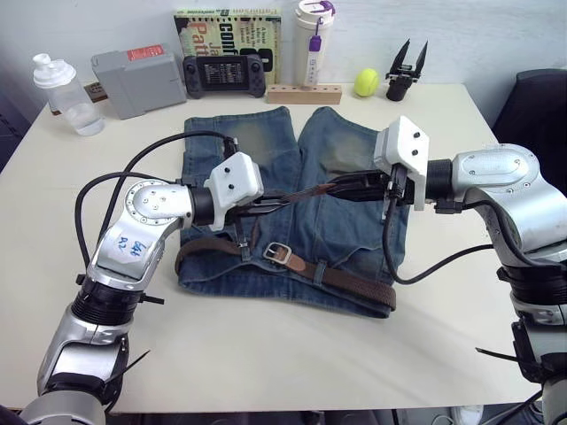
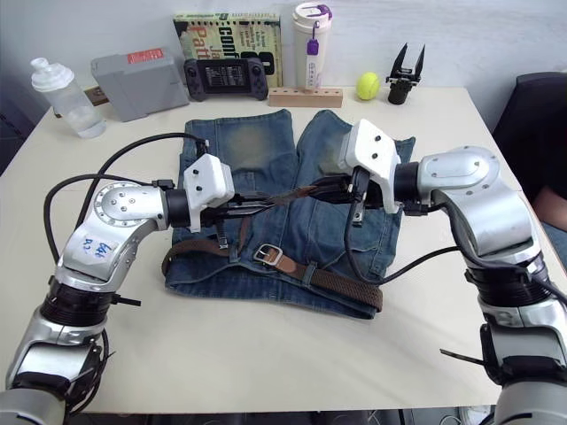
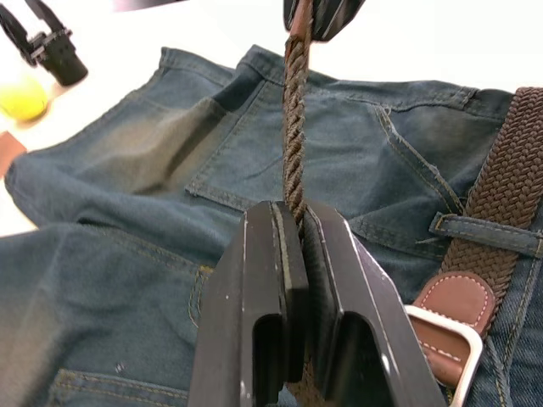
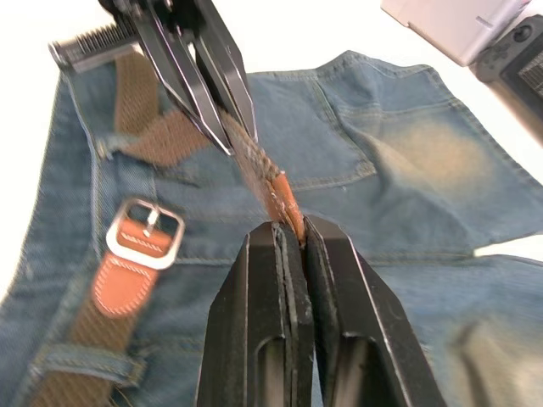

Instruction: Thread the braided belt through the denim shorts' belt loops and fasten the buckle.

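Note:
The denim shorts lie flat on the table, waistband towards me. The braided belt runs along the waistband under a belt loop, and the silver buckle rests face up near the middle. The belt's free end is lifted above the shorts and stretched between both grippers. My left gripper is shut on the woven strap. My right gripper is shut on the tan leather tip, its fingertips close to the left gripper's.
Along the table's far edge stand a water bottle, a grey box, a game controller, a book, a tumbler, a wooden block, a yellow ball and a spare black gripper. A dark chair sits right.

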You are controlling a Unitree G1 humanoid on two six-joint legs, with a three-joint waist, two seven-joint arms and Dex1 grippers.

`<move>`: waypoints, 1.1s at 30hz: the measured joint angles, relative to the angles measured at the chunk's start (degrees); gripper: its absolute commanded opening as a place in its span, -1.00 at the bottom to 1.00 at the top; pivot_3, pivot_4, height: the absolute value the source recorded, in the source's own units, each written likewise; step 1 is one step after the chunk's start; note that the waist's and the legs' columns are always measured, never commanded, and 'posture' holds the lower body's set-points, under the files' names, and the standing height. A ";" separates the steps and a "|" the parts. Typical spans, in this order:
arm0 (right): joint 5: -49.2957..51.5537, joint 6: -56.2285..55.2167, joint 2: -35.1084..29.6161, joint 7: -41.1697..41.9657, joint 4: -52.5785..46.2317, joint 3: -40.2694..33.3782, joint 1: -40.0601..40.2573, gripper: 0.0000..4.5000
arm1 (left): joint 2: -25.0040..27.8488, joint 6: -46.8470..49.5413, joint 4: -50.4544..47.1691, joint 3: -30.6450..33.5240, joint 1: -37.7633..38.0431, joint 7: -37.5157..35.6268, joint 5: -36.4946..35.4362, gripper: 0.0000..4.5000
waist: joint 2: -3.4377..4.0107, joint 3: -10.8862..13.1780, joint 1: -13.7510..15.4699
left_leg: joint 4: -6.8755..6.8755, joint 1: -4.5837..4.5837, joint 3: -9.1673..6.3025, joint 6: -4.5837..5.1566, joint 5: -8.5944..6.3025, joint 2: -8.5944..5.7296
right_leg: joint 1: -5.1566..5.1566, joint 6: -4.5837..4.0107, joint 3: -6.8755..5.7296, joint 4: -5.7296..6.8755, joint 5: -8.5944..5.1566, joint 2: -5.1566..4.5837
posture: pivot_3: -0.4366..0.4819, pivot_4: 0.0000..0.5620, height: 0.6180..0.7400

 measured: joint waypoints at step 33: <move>-37.79 -13.24 11.98 -26.89 -15.11 20.68 28.84 0.99 | 2.94 5.75 9.71 8.80 5.07 0.22 -1.93 -1.00 | -0.14 -0.08 -0.16 | 0.00 0.03 0.00 -0.06 0.03 0.03 | -0.04 0.00 0.04 0.11 0.00 0.03 | -0.05 -0.47 0.56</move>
